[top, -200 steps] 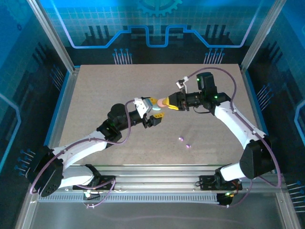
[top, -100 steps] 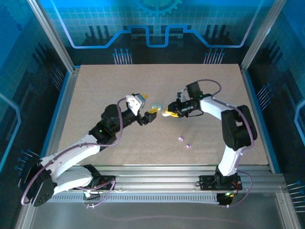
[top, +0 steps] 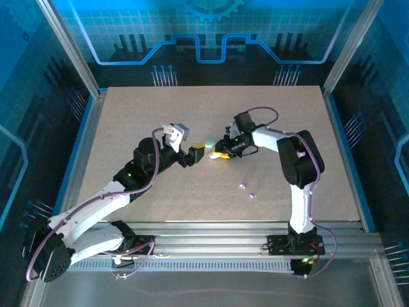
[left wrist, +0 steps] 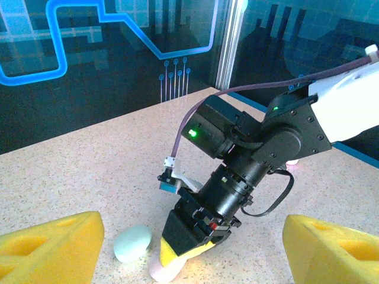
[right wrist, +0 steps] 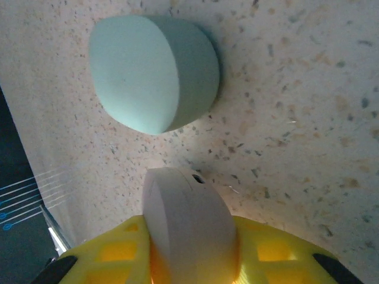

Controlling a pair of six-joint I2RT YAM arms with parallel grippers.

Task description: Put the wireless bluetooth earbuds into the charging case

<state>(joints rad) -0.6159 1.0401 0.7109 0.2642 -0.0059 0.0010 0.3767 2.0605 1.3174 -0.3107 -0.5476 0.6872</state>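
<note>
My right gripper (top: 220,153) is low over the table's middle, shut on a pale pinkish charging case (right wrist: 189,236) held on edge between its yellow fingers (right wrist: 278,251). The case's lower end touches the tabletop or hangs just above it. A mint oval case (right wrist: 154,71) lies loose on the table right beside it (top: 209,143). Just left of both cases my left gripper (top: 196,153) stands open, with nothing between its yellow pads (left wrist: 50,248). The mint case (left wrist: 132,243) and the pinkish case (left wrist: 164,269) sit ahead of them. Two lilac earbuds (top: 242,186) (top: 252,196) lie nearer the front.
The speckled beige tabletop (top: 140,121) is bordered by metal posts and blue side panels. The right arm's forearm and purple cable (top: 262,112) arch over the middle right. The two earbuds lie about a hand's width in front of the right gripper.
The left gripper opened wider and drew back left; the mint case still lies on the table. The right gripper swung left and down with the pinkish case.
</note>
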